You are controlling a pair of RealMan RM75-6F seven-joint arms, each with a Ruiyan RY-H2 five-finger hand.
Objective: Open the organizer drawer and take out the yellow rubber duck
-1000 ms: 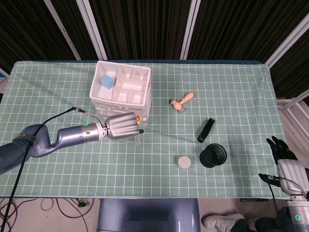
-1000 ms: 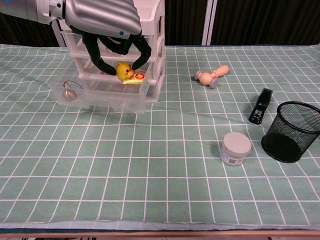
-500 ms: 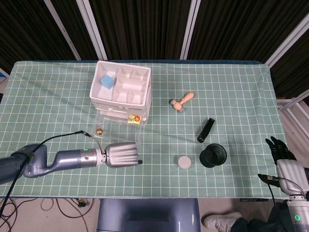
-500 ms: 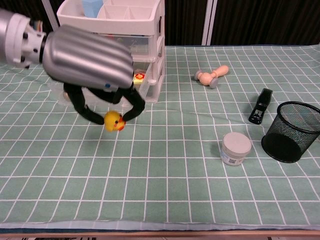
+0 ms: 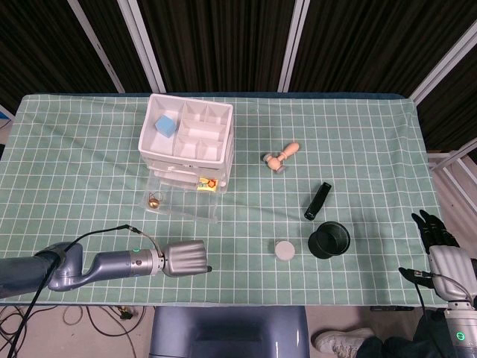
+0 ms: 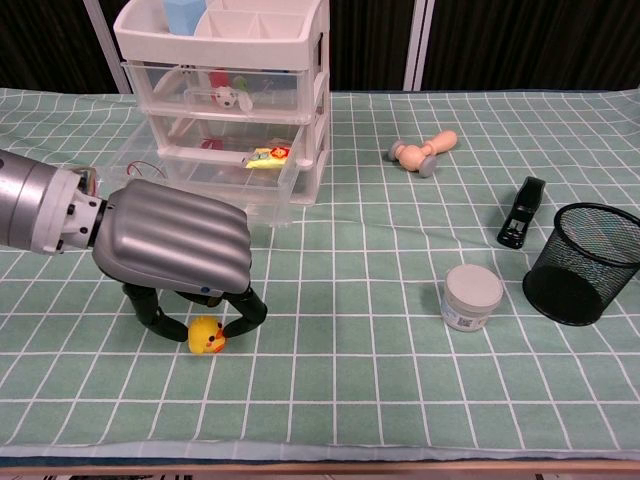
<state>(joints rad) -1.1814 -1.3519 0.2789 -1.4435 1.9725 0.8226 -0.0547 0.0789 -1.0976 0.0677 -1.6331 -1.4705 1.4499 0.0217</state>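
The left hand (image 6: 178, 262) pinches the yellow rubber duck (image 6: 206, 336) directly beneath its palm, at or just above the near-left cloth, well clear of the open organizer drawer (image 6: 205, 182); the right hand (image 5: 445, 257), empty, idles off-table far right.

Head view: set high, looking almost straight down on the whole green checked tablecloth (image 5: 358, 149), far off. Chest view: set low at the near table edge, facing across it, close in. Shared by both: drawer organizer (image 5: 190, 145) (image 6: 235, 85), mesh cup (image 5: 329, 240) (image 6: 582, 263), left hand (image 5: 185, 258) (image 6: 180, 255).
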